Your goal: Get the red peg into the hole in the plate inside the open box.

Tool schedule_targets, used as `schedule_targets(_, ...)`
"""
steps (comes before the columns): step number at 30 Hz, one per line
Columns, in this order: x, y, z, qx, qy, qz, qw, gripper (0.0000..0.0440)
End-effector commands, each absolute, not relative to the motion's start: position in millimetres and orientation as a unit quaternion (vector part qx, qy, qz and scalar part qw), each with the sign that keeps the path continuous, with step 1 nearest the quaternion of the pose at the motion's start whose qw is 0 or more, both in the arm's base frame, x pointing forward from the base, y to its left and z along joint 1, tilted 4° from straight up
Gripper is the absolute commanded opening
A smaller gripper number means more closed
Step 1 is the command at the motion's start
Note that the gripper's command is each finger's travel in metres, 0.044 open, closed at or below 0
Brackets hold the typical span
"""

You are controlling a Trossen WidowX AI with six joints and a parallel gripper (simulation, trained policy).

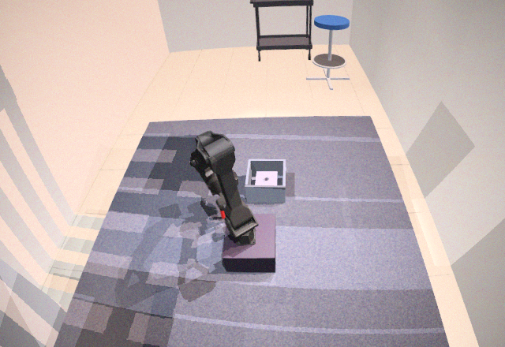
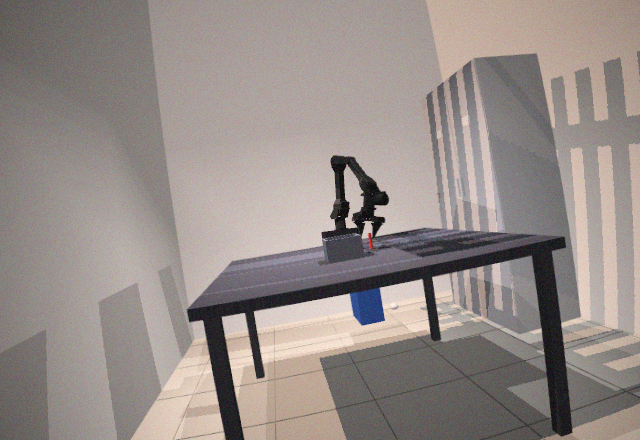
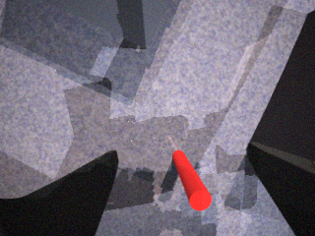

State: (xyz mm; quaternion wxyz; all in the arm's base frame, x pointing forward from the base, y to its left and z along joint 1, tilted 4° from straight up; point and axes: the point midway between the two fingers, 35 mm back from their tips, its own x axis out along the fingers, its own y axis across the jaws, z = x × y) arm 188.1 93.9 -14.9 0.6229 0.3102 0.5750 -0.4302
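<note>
The red peg [image 1: 222, 214] [image 2: 370, 241] [image 3: 189, 177] stands upright on the table, left of the arm's base in the top view, where the arm partly hides it. My gripper [image 2: 368, 234] [image 3: 181, 152] is open and empty, just above the table. In the wrist view the peg shows between the two spread fingers, nearer the right one, its top end toward the camera. The open grey box [image 1: 265, 195] [image 2: 343, 249] stands beside the peg. The white plate [image 1: 259, 175] with a dark, empty hole lies at the box's bottom.
The arm stands on a dark purple base block [image 1: 260, 249]. Patterned light and shadows cross the table [image 1: 346, 253] [image 2: 289, 277]. A black cart [image 1: 284, 42] and a blue stool [image 1: 331, 21] stand beyond the table. A blue block [image 2: 367, 307] shows below the table in the exterior view.
</note>
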Motion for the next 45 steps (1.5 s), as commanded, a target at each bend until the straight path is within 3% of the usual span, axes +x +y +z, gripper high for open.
schedule_targets(1,186.5,95.1,-26.5,0.308,0.572,-0.423,0.632,0.044)
schedule_targets(5,183.4,97.9,-37.2,0.304,0.573,-0.412,0.64,0.043)
schedule_targets(9,178.5,99.9,-45.7,0.299,0.578,-0.406,0.642,0.0369)
schedule_targets(24,173.7,103.3,-50.0,0.28,0.622,-0.394,0.616,0.0)
schedule_targets(45,215.8,78.6,-0.7,0.234,0.565,-0.368,0.701,0.0)
